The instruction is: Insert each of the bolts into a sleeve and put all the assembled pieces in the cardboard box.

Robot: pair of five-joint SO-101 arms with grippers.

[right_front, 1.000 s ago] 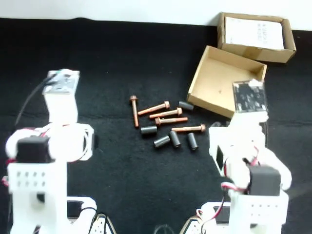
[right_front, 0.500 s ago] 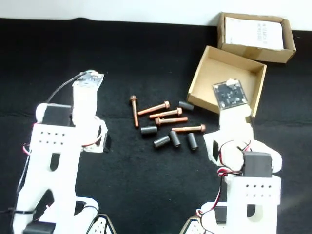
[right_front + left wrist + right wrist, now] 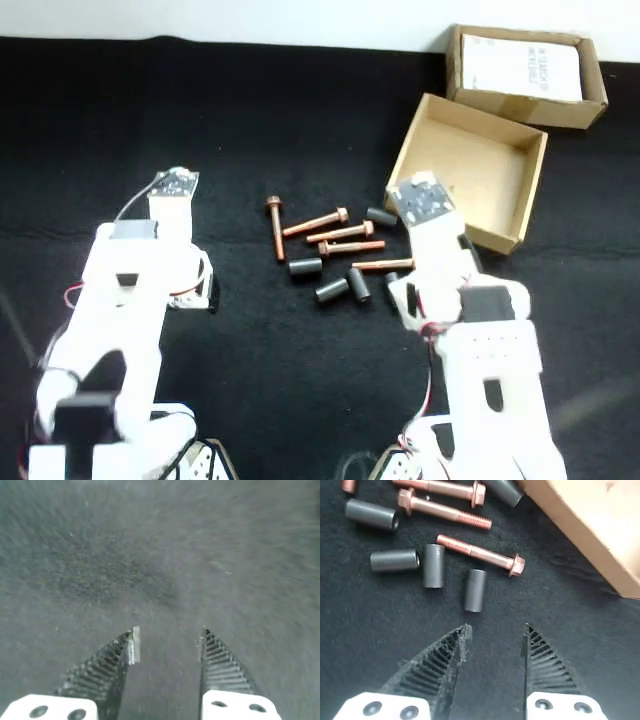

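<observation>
Progress: nothing is being assembled yet | bolts (image 3: 340, 233) and sleeves (image 3: 305, 268) are lying loose mid-tabletop (image 3: 250, 120) | cardboard box (image 3: 460, 170) is sitting empty, far right | right pincer (image 3: 495, 637) is hovering open just near of a sleeve | left pincer (image 3: 167, 640) is gaping over cloth, left, gripping nothing

Mid-desk (image 3: 300, 120) we find the bolts (image 3: 340, 233) in a loose cluster, the sleeves (image 3: 331, 291) mostly just before them. The cardboard box (image 3: 470, 165) sits to their right, a second box (image 3: 525, 110) behind it. Our right hand (image 3: 494, 635) hangs just before the nearest sleeve (image 3: 475, 590); our left hand (image 3: 167, 640) is over bare desk, left of the cluster.
</observation>
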